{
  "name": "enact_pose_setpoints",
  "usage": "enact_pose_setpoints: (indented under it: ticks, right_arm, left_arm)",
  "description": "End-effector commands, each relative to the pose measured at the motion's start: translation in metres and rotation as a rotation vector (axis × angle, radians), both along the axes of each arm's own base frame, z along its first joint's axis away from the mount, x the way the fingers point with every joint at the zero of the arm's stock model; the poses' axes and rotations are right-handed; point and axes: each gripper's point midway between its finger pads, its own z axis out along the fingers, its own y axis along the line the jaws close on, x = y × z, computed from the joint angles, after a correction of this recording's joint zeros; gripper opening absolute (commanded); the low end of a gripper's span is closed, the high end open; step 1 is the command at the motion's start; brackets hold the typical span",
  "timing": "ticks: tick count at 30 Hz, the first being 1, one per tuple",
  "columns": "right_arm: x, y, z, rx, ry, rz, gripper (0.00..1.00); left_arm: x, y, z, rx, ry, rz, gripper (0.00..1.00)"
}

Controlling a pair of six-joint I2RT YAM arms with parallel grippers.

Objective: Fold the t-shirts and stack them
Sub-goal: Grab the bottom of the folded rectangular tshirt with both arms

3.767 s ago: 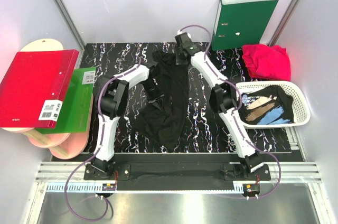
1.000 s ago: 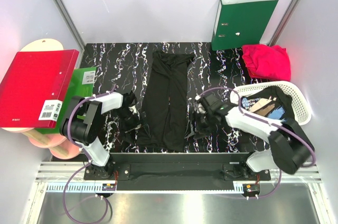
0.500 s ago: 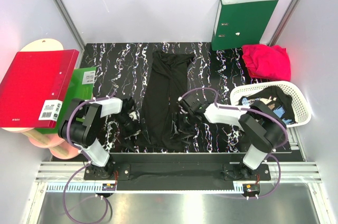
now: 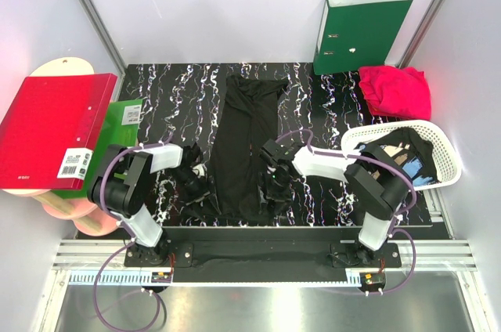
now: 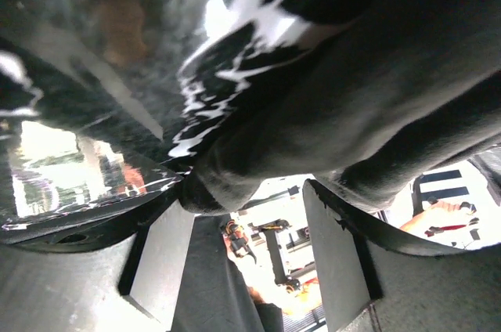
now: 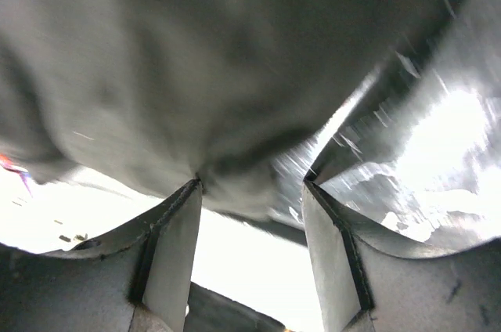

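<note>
**Both grippers at the near end of a black t-shirt, hold not yet sure**

A long black cloth t-shirt [image 4: 246, 140], folded into a narrow strip, lies down the middle of the black, white-veined surface [image 4: 172, 89]. My left gripper [image 4: 197, 183] sits at its near left edge. Its jaws are about half apart, and a fold of cloth bridges the fingertips without being clamped. My right gripper [image 4: 274, 183] sits at the near right edge, jaws also partly apart, with a wad of cloth bulging between them. I cannot tell whether that wad is pinched.

The risks, as I judge them: one side may catch only the top layer or slip free. A lift would then drag the strip askew and undo the fold. Fingertips pressed low may also scrape the surface and bunch the cloth.
</note>
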Motion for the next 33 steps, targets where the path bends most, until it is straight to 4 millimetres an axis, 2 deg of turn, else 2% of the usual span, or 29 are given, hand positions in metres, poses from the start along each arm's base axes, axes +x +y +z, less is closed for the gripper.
enact_pose_setpoints:
  ticks: [1, 3, 4, 5, 11, 12, 13, 14, 16, 18, 21, 27, 28, 30, 33]
  right_arm:
    - [-0.033, -0.043, -0.013, -0.148, 0.079, 0.024, 0.62]
    - [-0.032, -0.045, -0.017, -0.154, 0.077, 0.022, 0.62]
    - [-0.031, -0.043, -0.021, -0.150, 0.071, 0.025, 0.62]
    - [-0.029, -0.041, -0.023, -0.143, 0.067, 0.026, 0.62]
    - [-0.019, -0.010, -0.032, -0.046, 0.088, 0.033, 0.60]
    - [-0.018, -0.005, -0.032, -0.021, 0.088, 0.043, 0.58]
    - [-0.017, -0.001, -0.033, -0.010, 0.090, 0.047, 0.52]
    - [-0.016, 0.002, -0.031, 0.006, 0.091, 0.053, 0.38]
    - [-0.012, 0.007, -0.029, 0.028, 0.077, 0.063, 0.21]
    - [-0.013, 0.009, -0.027, 0.041, 0.081, 0.074, 0.00]
    - [-0.017, 0.006, -0.022, 0.042, 0.090, 0.080, 0.00]
    - [-0.016, -0.009, 0.012, 0.003, 0.031, 0.102, 0.00]
    - [-0.011, -0.007, 0.024, 0.017, -0.003, 0.106, 0.00]
    - [-0.007, -0.012, 0.034, -0.007, -0.041, 0.108, 0.00]
    - [0.010, -0.009, 0.058, 0.009, -0.141, 0.109, 0.00]
  left_arm:
    - [0.034, -0.001, -0.025, 0.015, -0.156, -0.040, 0.63]
    - [0.036, -0.001, -0.026, 0.015, -0.155, -0.042, 0.61]
    - [0.036, -0.001, -0.026, 0.015, -0.155, -0.043, 0.56]
    - [0.036, -0.002, -0.027, 0.011, -0.152, -0.047, 0.44]
    - [0.037, -0.001, -0.028, 0.013, -0.146, -0.055, 0.15]
    - [0.038, -0.002, -0.028, 0.013, -0.148, -0.055, 0.06]
    - [0.038, -0.002, -0.028, 0.012, -0.148, -0.058, 0.02]
    - [0.037, -0.002, -0.027, 0.013, -0.145, -0.058, 0.00]
    - [0.036, -0.001, -0.027, 0.013, -0.146, -0.063, 0.00]
    - [0.036, -0.001, -0.025, 0.011, -0.148, -0.064, 0.00]
    - [0.035, -0.002, -0.021, 0.002, -0.148, -0.063, 0.00]
    - [0.039, -0.004, 0.001, -0.014, -0.193, -0.074, 0.00]
    - [0.041, -0.003, 0.004, -0.007, -0.209, -0.079, 0.00]
    - [0.051, -0.004, 0.019, -0.006, -0.263, -0.088, 0.00]
    - [0.066, -0.006, 0.040, -0.005, -0.340, -0.085, 0.00]
